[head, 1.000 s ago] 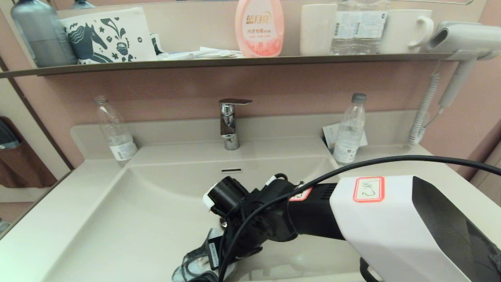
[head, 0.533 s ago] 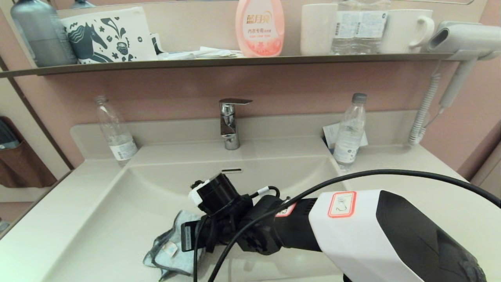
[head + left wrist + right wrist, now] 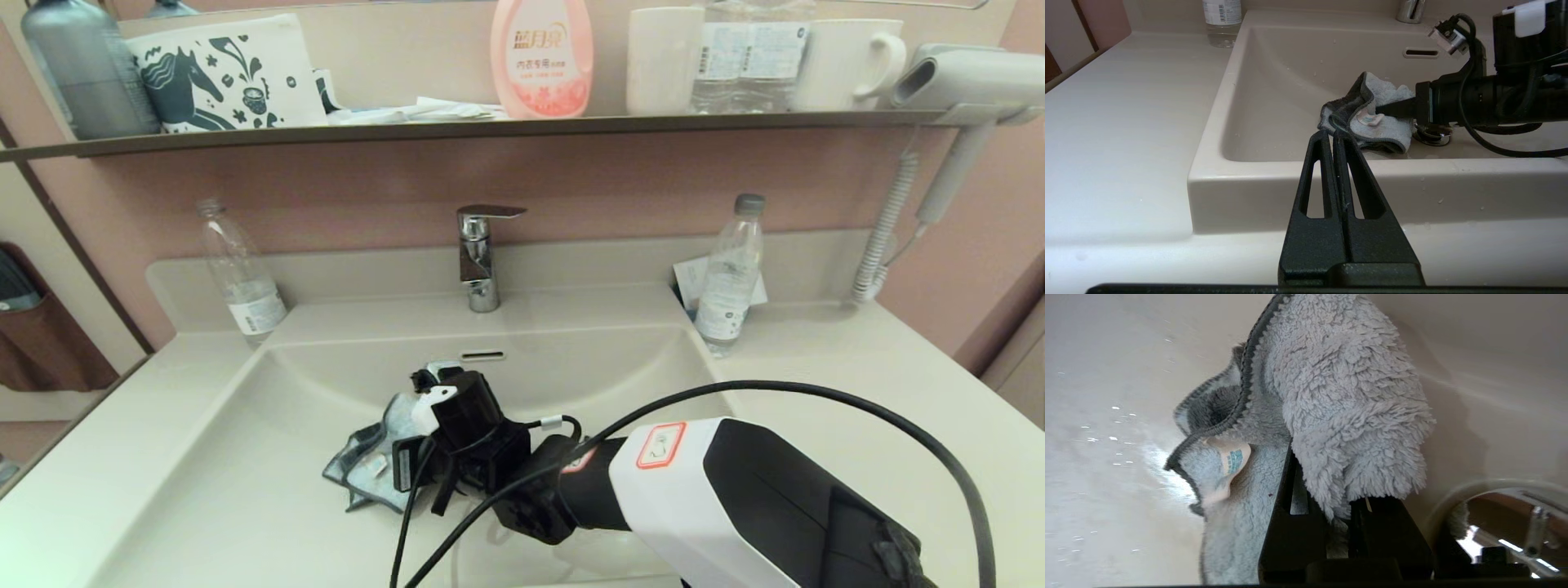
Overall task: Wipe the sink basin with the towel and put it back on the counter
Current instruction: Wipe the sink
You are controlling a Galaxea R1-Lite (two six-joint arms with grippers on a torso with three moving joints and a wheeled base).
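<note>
The light blue towel with dark grey edging lies bunched on the floor of the cream-white sink basin, its white tag facing up. My right gripper reaches in from the right and is shut on the towel, whose pile covers the fingertips. The chrome drain plug shows just under that gripper. The overflow slot is in the back wall. My left gripper is shut and empty, held low before the basin's front edge. The counter flanks the basin.
A chrome faucet stands behind the basin. Clear plastic bottles stand at the back left and back right. A dark shelf above carries bottles and cups. A hair dryer hangs at the right. The arm's black cable loops over the right counter.
My right gripper has dragged the towel from the basin's front edge leftward and then toward the back, to the middle of the basin floor. The left gripper has stayed put.
</note>
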